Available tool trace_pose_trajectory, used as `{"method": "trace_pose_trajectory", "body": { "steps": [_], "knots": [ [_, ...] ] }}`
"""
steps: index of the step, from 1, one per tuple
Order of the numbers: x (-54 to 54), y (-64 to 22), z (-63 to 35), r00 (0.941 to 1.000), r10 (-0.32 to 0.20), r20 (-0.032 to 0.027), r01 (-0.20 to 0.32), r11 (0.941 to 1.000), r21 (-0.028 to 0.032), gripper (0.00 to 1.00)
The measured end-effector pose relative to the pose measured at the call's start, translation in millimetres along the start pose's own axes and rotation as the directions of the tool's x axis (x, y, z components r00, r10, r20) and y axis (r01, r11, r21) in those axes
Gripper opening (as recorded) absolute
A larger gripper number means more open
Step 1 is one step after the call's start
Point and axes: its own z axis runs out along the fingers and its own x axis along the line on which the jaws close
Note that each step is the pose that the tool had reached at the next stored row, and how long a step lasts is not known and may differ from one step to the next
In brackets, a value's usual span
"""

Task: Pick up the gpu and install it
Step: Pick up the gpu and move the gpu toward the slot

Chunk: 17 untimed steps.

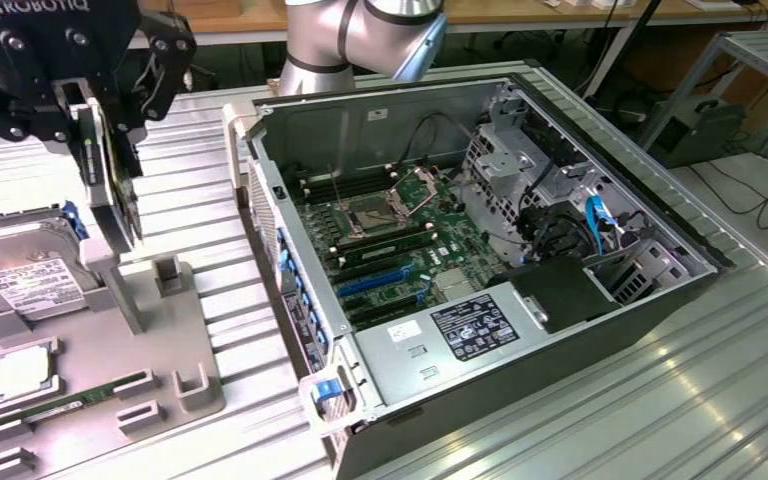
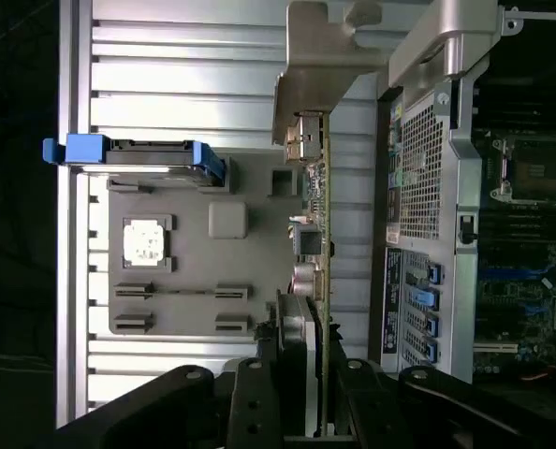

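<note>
**Holding the gpu above the gray tray**

Squeezing the gpu (image 1: 120, 215) between its black fingers, the gripper (image 1: 107, 150) is hanging in the upper left of the exterior view. The card is standing on its edge, over the gray tray (image 1: 157, 340) and just beside the hard drive (image 1: 24, 280). The open computer case (image 1: 491, 250) is lying in the middle of that view, well apart from the card. In the wrist view, the gripper (image 2: 306, 379) is pinching the gpu (image 2: 317, 234), and its silver bracket (image 2: 320, 65) is pointing away from the fingers.
</note>
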Motion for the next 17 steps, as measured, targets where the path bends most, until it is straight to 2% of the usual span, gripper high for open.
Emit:
{"method": "trace_pose_trajectory", "body": {
  "steps": [2, 3, 12, 17],
  "knots": [
    [-0.3, 0.6, -15.7, 1.0000, 0.000, 0.0000, 0.000, 1.0000, 0.0000, 0.28],
    [-0.5, 0.8, -20.6, 1.0000, 0.000, -0.0002, 0.000, 1.0000, 0.0002, 0.28],
    [-1.1, 2.0, -51.9, 1.0000, 0.000, -0.0001, 0.000, 1.0000, 0.0001, 0.28],
    [-1.1, 2.0, -53.3, 1.0000, 0.000, 0.0001, 0.000, 1.0000, -0.0004, 0.28]
  ]
}}
